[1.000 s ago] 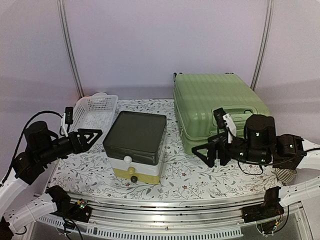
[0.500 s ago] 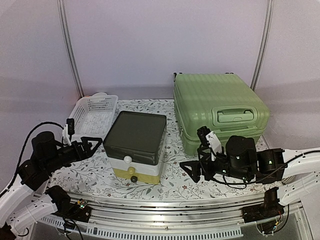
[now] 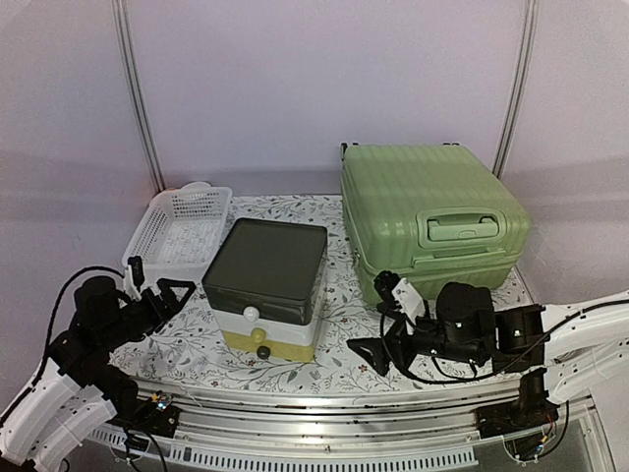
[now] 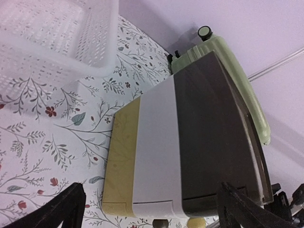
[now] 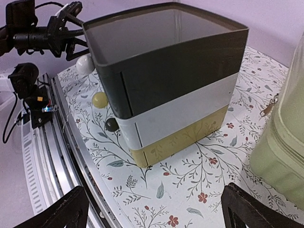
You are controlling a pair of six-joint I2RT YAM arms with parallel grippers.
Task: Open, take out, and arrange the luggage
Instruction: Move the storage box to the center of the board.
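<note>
**Inspection: luggage shut, both end effectors empty**

The left end effector (image 3: 169, 295) and the right end effector (image 3: 371, 329) both stand with fingers spread fully wide. Neither holds or touches anything.

The large light-green ribbed hard-shell luggage (image 3: 423, 211) lies shut just beyond the right end effector, towards the back wall. It is well apart from the left end effector. A dark-lidded white-and-yellow drawer box (image 3: 265, 275) sits between the two end effectors. A white plastic mesh basket (image 3: 182, 226) stands just beyond the left one.

Handling, as judged: the shell looks rigid, smooth and likely slippery, and far too broad for the fingers to span. It is probably the heaviest item present, so it should slide rather than lift. The workable holds appear to be the recessed handle (image 3: 462, 228) on the side facing the arms and the metal zipper pull (image 5: 270, 107) at the seam. The lid would likely need one arm bracing the base.

The bench (image 3: 339, 305) carries a floral-printed cover, flat and apparently low in friction. A metal rail runs along its near edge. The enclosure is plain lilac walling with two slim metal poles.
</note>
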